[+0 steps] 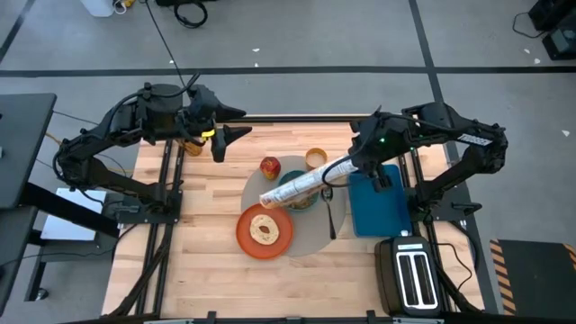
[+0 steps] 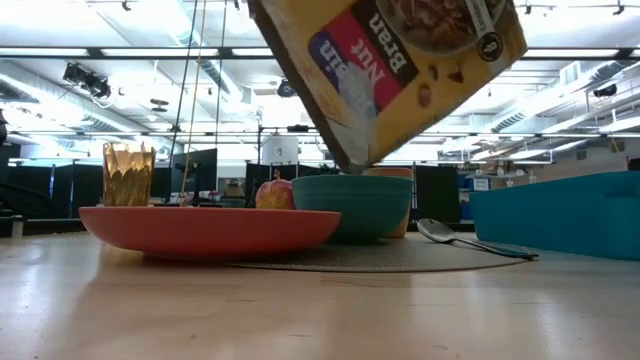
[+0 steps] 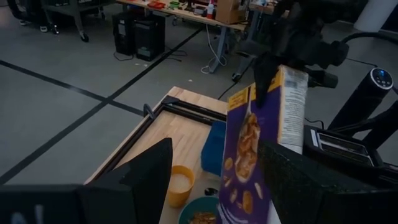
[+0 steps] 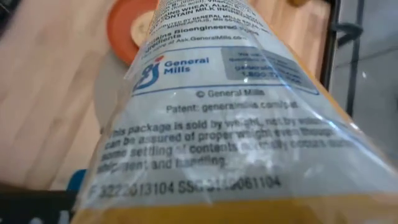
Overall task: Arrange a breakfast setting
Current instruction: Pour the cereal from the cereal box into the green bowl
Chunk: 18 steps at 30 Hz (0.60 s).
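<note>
I've got the right gripper with fingers clamped on one cereal box, tilted, long axis running from the gripper down-left, open end over the teal bowl. Nearest me on the worktop: black toaster, then one orange plate with one bagel on it, overlapping the grey placemat. One spoon lies between bowl and blue tray. Farther: one red apple, one yellow cup. Left gripper hovers at the far edge, fingers apart, holding nothing.
</note>
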Available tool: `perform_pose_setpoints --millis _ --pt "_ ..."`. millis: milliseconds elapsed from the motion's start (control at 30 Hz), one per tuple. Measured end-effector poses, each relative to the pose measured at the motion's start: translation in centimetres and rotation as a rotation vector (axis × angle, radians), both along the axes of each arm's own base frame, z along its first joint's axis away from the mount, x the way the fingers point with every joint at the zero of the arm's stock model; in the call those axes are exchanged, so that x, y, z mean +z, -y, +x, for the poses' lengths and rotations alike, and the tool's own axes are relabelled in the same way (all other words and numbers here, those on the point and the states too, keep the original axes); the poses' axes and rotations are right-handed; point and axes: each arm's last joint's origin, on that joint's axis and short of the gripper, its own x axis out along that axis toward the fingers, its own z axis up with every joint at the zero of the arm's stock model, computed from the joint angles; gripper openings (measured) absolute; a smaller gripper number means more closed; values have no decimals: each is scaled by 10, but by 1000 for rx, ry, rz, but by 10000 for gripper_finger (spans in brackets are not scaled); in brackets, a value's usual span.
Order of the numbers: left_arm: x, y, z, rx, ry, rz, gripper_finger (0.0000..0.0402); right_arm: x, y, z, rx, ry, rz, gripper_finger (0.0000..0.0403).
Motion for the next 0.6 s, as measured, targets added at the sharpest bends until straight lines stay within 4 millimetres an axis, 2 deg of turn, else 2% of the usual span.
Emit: perform_pose_setpoints --millis 333,467,600 --pt "4 5 2 -23 39 5 242 -1 14 -4 -83 -25 -42 189" --pt "7 11 3 -60 63 31 242 0 21 -6 -85 -10 13 189" --pt "7 15 4 -80 72 32 242 1 27 -16 -105 24 36 189"
